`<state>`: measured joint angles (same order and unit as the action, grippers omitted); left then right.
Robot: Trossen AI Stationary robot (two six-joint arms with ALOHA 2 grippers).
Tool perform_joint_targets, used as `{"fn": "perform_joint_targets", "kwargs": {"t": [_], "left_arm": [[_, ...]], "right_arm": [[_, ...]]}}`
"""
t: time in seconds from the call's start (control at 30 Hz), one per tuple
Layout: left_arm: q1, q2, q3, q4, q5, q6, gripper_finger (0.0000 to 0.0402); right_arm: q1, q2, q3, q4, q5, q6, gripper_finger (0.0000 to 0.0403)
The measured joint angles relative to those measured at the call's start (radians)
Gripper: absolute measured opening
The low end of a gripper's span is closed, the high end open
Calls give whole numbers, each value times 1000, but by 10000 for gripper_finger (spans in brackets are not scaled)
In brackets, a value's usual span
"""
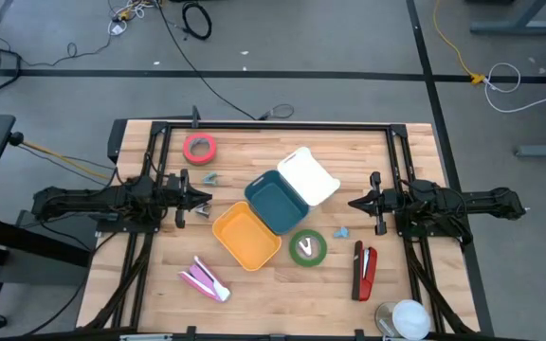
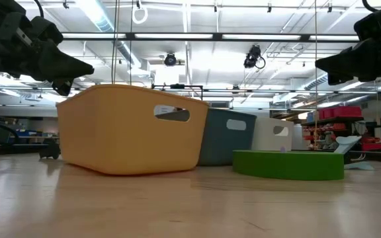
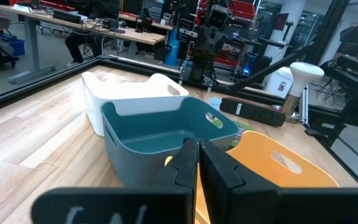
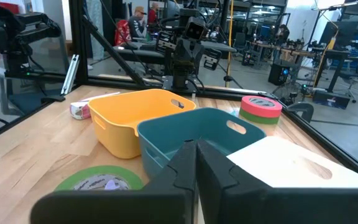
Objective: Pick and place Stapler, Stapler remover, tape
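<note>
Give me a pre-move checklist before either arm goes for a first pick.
1. Left pincer shut, holding nothing: not ok for a grasp, open first.
2. Right pincer shut, empty: same.
3. Red stapler free on the table: ok.
4. Green tape roll flat, beside the orange bin: ok.
5. Red tape roll flat, unobstructed: ok.
6. Orange, teal and white bins empty: orange and teal ok, white cannot tell.

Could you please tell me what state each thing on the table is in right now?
left hand: shut, empty.
right hand: shut, empty.
yellow bin: upright, empty.
teal bin: upright, empty.
white bin: upright, empty.
green tape: flat on the table.
red tape: flat on another green tape roll.
red stapler: on the table, outside the bins.
pink stapler: on the table, outside the bins.
</note>
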<state>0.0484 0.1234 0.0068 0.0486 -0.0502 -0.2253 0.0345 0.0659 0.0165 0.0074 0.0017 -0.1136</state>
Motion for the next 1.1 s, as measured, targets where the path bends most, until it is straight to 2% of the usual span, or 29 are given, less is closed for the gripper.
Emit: {"fn": "perform_joint_targets", "kwargs": {"t": [0.37,0.5,0.7,0.9,1.1], "left_arm": [[0,0,0,21,2,-5,21],[0,0,0,42,3,-67,21],[0,0,0,180,-28,-182,21],[0,0,0,343,-84,-191,21],[0,0,0,434,-87,-242,21]], "right_arm": [[0,0,0,0,0,0,13],[0,0,0,0,0,0,13],[0,0,0,0,0,0,13],[0,0,0,0,0,0,13],[0,0,0,0,0,0,13]]}}
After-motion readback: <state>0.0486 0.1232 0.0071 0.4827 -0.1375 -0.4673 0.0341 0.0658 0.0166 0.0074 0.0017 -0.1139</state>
